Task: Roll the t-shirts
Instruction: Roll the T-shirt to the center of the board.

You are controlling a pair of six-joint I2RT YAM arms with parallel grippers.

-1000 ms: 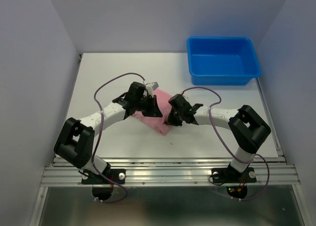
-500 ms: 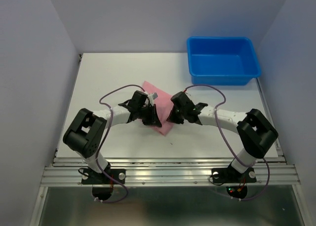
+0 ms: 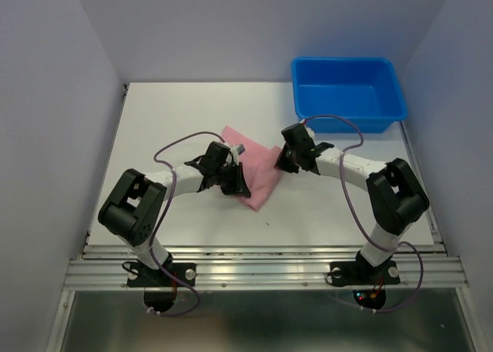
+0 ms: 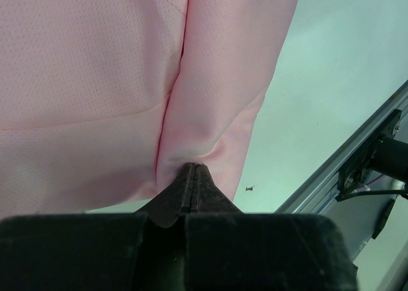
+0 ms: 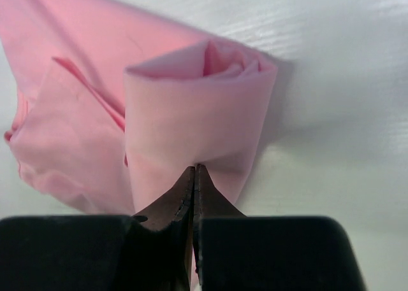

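Note:
The light pink t-shirt [image 3: 260, 176] lies partly rolled and folded at the middle of the white table. My left gripper [image 3: 236, 186] is at its near left edge, shut on a fold of the fabric; in the left wrist view the closed jaws [image 4: 193, 168] pinch the shirt [image 4: 95, 81]. My right gripper [image 3: 286, 162] is at the shirt's far right end, shut on it. In the right wrist view its closed jaws [image 5: 194, 169] grip the rolled end [image 5: 191, 119], whose folded opening faces the camera.
The rigid blue tub [image 3: 347, 98] stands at the far right corner of the table [image 3: 169, 113]. A metal rail [image 3: 254, 269] runs along the near table edge and shows in the left wrist view [image 4: 357, 151]. The arms' cables loop above the table.
My right gripper has moved toward the far right, drawing the shirt's end with it. My left arm moved down a second ago and has since held still.

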